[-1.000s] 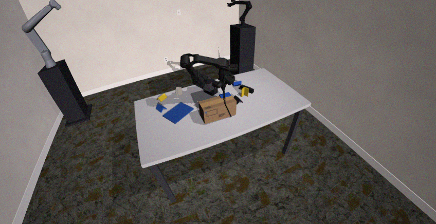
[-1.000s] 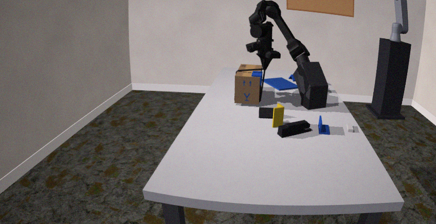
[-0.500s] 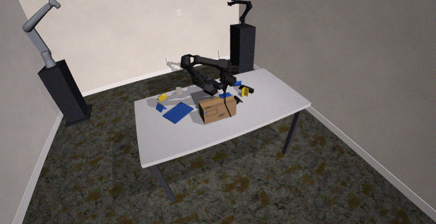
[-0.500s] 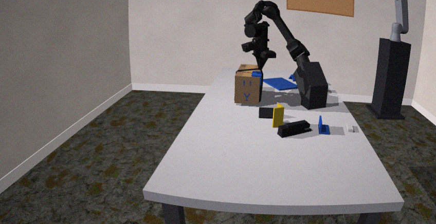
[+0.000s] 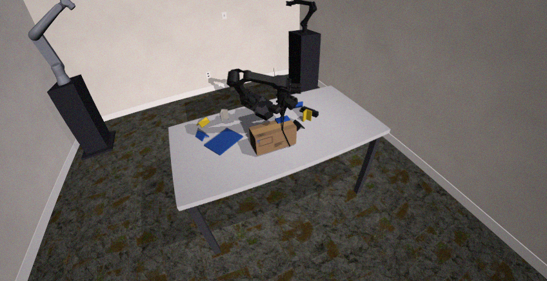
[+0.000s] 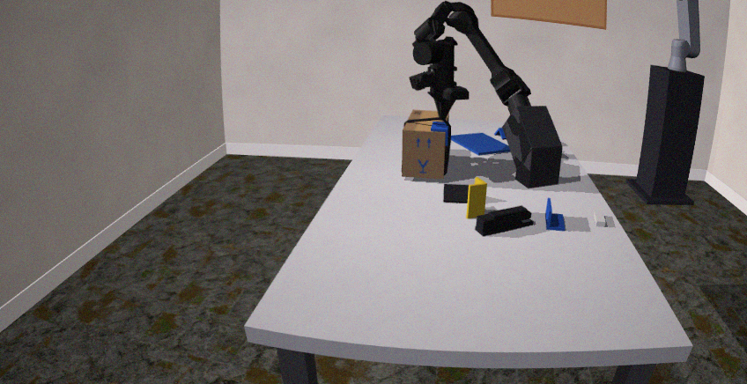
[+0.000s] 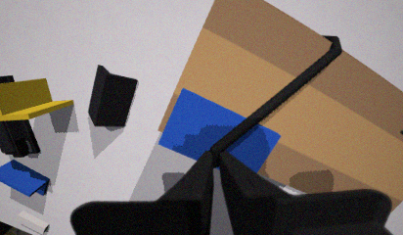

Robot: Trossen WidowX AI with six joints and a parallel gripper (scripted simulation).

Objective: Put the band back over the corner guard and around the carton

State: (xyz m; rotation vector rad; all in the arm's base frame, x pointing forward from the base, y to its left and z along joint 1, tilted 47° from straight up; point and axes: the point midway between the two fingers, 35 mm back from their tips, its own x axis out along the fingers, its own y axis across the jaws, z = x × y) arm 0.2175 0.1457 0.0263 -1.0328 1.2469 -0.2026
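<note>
Band pinched at the carton's guarded edge

The claw (image 5: 283, 114) (image 6: 444, 117) (image 7: 215, 157) has its fingers drawn together on the band (image 5: 286, 138) (image 6: 422, 120) (image 7: 282, 103), thin and black. From the tips it slants over the blue corner guard (image 5: 278, 120) (image 6: 440, 128) (image 7: 203, 117) and across the carton's top, askew to the guard. Directly below the claw, the brown carton (image 5: 272, 138) (image 6: 423, 155) (image 7: 238, 59) stands upright and closed, its contents hidden; blue arrows mark one end. Farther from the claw, a black angle piece (image 5: 299, 125) (image 6: 454, 193) (image 7: 112, 98), then a yellow one (image 5: 307, 115) (image 6: 476, 199) (image 7: 24, 100), sit on the counter (image 5: 326, 136) (image 6: 445, 285) (image 7: 115, 29).
</note>
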